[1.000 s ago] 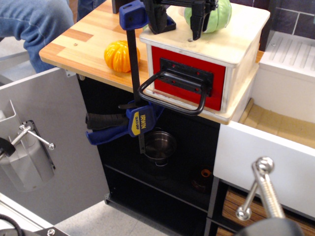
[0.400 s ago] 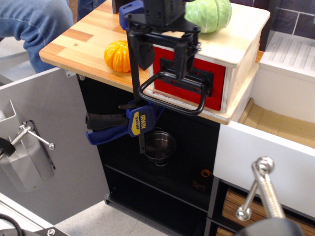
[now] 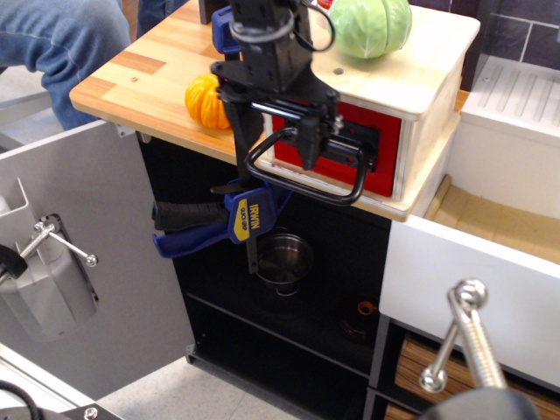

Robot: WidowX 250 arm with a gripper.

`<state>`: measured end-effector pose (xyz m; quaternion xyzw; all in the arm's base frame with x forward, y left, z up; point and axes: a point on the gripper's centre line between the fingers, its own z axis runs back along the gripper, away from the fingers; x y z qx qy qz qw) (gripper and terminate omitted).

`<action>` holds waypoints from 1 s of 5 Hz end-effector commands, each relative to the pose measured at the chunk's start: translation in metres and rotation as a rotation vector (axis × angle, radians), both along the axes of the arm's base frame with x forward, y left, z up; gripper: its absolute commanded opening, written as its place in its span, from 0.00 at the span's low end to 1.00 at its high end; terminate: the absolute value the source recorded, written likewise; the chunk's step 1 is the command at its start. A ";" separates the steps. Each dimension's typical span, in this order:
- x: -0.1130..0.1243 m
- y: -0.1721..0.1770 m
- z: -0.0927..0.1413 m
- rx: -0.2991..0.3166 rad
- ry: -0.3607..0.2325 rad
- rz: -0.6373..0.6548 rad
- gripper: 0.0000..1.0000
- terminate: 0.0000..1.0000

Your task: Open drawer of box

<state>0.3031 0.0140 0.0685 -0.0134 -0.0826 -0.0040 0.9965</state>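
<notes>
One gripper (image 3: 276, 140) is seen lowered in front of the box (image 3: 411, 79), its two black fingers (image 3: 310, 144) spread wide apart and nothing held between them. The drawer (image 3: 381, 153) sits just behind the fingers, apparently fully closed, with its red front flush in the plywood face. The large black loop handle (image 3: 306, 179) hangs directly below and slightly forward of the fingertips; whether a finger is already touching its upper bar cannot be told.

The step in hand is judged to be the engaging of the handle. It is best done by bringing one finger down inside the loop and the other outside it, so that the front bar is bracketed before the jaws are closed. The pull should then be directed straight out along the drawer's travel, away from the box, and not downward, since the hanging loop may swing.

To the gripper's left, very near, the blue bar clamp (image 3: 249, 214) is fixed to the wooden counter (image 3: 131, 83); it is judged a likely obstacle and should be cleared. An orange pumpkin (image 3: 203, 99) lies to the same side, and a green pumpkin (image 3: 372, 26) rests on the box top behind.
</notes>
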 end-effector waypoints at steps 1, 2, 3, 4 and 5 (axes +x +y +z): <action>0.007 -0.003 -0.010 0.020 -0.043 -0.036 1.00 0.00; 0.009 -0.010 -0.024 0.038 -0.039 -0.029 1.00 0.00; 0.004 -0.011 -0.036 0.059 0.029 -0.035 1.00 0.00; -0.018 -0.007 -0.043 0.072 0.126 -0.033 1.00 0.00; -0.049 -0.005 -0.046 0.072 0.187 -0.078 1.00 0.00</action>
